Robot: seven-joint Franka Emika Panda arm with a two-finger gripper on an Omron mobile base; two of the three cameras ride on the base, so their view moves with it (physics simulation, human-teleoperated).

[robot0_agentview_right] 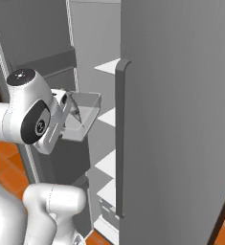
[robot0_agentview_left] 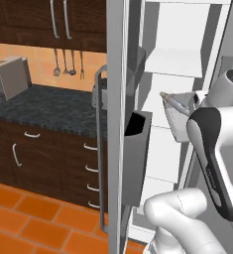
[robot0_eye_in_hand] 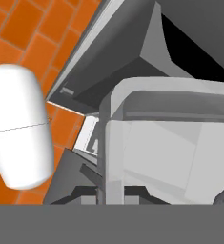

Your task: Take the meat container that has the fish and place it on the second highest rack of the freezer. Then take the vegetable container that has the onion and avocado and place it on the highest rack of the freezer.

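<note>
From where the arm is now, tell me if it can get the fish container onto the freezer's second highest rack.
Probably yes. The gripper is shut on the fish container, held in front of the open freezer. The white shelves look unobstructed, with the door bin off to the side.

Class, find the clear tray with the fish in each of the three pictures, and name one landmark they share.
Left base view: tray right of centre, before the shelves.
Right base view: tray left of centre, above the dark door bin.
Hand view: tray at lower right.
Shared landmark: dark door bin.
</note>
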